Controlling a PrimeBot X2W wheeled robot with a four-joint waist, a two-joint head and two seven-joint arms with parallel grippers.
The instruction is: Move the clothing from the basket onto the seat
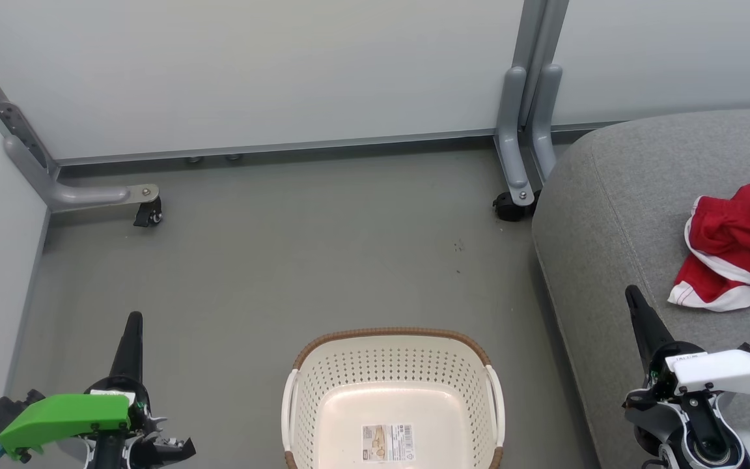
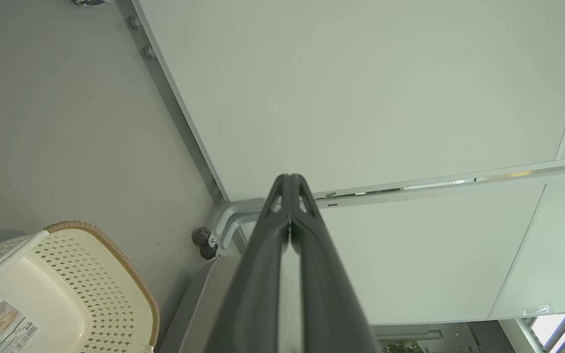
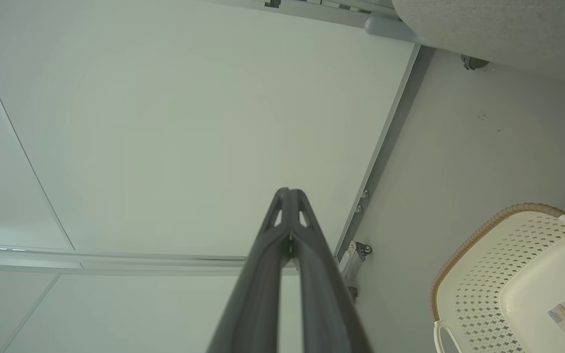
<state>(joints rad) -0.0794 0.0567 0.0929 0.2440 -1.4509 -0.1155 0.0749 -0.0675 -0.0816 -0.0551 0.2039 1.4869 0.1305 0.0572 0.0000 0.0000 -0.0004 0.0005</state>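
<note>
The task is judged done: the thin red clothing (image 1: 736,251), crumpled and white-trimmed, is heaped on the grey, round-cornered fabric seat (image 1: 609,215), and the cream perforated basket (image 1: 391,333) is seen empty down to its barcode sticker (image 1: 387,443). The left fingers (image 1: 131,345) and right fingers (image 1: 645,326) are pressed together on nothing, so only withdrawal is judged left.

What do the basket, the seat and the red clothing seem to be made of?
The basket: likely cream plastic, smooth, glossy, punched with holes; its brown rim looks woven. The seat: grey upholstery fabric, matte, with stitched seams. The clothing: thin red cloth, crumpled, white trim.
</note>
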